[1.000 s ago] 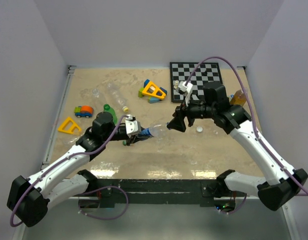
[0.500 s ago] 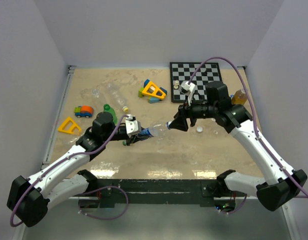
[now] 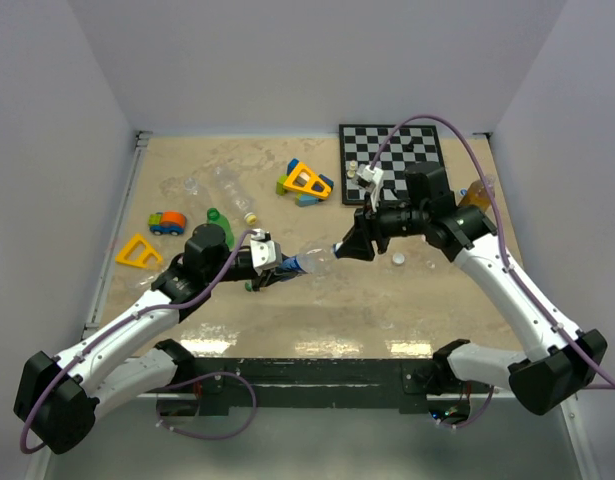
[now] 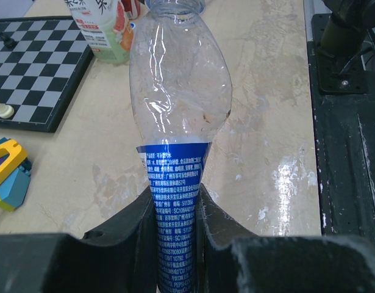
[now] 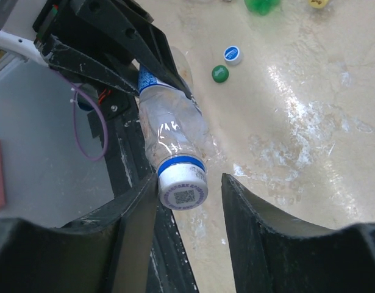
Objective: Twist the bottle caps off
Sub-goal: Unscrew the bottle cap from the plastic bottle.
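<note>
Bracing a clear bottle (image 4: 178,91) for uncapping
Its blue-labelled body is clamped in the left tool (image 4: 175,204). The white cap (image 5: 183,188), lower centre of the right wrist view, sits between the part-open jaws of the right tool (image 5: 188,183), one finger touching, the other apart. The thin, dented plastic looks light and likely to buckle. The stiffer cap is the place to pinch, squarely across its rim.

This was a robotics lab test cell rather than a home or shop. Two white robot arms (image 3: 127,335) were bolted to a black rail (image 3: 317,370) at the near edge of a beige stone-patterned counter (image 3: 317,310). Plain pale walls (image 3: 287,60) boxed it in. Assorted props lay scattered: a chessboard (image 3: 427,150), toy blocks (image 3: 305,182), plastic bottles (image 3: 227,188) and loose caps (image 5: 233,55).
</note>
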Robot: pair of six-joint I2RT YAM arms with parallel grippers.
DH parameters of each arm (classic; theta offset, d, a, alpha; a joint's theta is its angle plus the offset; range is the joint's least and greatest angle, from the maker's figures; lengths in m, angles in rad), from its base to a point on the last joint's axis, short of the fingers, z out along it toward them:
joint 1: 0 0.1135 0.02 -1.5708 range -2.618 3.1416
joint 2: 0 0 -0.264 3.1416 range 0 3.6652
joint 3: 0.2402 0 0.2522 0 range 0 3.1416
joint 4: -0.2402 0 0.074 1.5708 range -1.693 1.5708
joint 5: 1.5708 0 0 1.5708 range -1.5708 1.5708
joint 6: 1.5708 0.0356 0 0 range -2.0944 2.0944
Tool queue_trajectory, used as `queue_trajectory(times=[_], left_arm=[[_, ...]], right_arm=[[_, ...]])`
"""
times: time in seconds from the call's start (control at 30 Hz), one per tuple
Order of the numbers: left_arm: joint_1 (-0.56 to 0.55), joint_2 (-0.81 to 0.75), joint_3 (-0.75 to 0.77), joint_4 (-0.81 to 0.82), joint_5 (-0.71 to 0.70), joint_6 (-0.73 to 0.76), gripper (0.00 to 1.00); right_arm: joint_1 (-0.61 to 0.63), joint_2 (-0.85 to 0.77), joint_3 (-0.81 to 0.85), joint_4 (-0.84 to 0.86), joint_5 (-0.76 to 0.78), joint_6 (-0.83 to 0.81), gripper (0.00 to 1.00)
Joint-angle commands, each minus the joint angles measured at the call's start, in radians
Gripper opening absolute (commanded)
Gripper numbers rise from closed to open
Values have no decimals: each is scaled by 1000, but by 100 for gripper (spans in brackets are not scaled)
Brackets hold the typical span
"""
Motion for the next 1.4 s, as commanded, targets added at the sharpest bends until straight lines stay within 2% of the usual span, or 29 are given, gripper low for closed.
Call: queue_trajectory(times=[0.0, 0.03, 0.1, 0.2, 0.3, 0.33, 0.47, 0.6, 0.7, 0.73, 0.83, 0.93, 1.17, 1.23, 1.37], left_arm=[[-3, -19, 3, 25, 4, -3, 0], [-3, -19, 1, 27, 4, -3, 0], [-4, -19, 3, 25, 2, -3, 0], [-3, -18, 3, 25, 4, -3, 0], [-3, -18, 3, 27, 16, -1, 0], [-3, -19, 1, 28, 20, -1, 0], [-1, -13, 1, 31, 51, -4, 0], [-3, -10, 0, 30, 65, -6, 0], [-1, -7, 1, 27, 67, -4, 0], [-3, -6, 0, 27, 68, -4, 0], [-3, -1, 0, 27, 67, -4, 0], [-3, -7, 0, 25, 65, -1, 0], [-3, -7, 3, 27, 68, -3, 0], [-3, -7, 3, 30, 71, -6, 0], [-3, -9, 1, 30, 70, -4, 0]], right_arm=[[-4, 3, 17, -8, -58, -16, 45], [-4, 3, 17, -9, -64, -20, 41], [-4, 4, 22, -20, -80, -30, 25], [-4, 13, 38, -50, -98, -84, 10], [1, 44, 90, -136, -130, -252, 0], [5, 64, 126, -188, -143, -356, 0], [15, 174, 249, -555, -150, -1044, 0], [22, 100, 186, -485, -13, -1452, 0], [24, -20, 71, -237, 86, -1593, 0], [24, -17, 74, -224, 99, -1642, 0], [22, 1, 121, -199, 63, -1589, 0], [22, -2, 126, -231, -37, -1549, 0], [22, -65, 31, -207, -132, -1411, 7], [22, -68, 16, -192, -149, -1379, 14], [22, -69, 0, -132, -141, -1243, 39]])
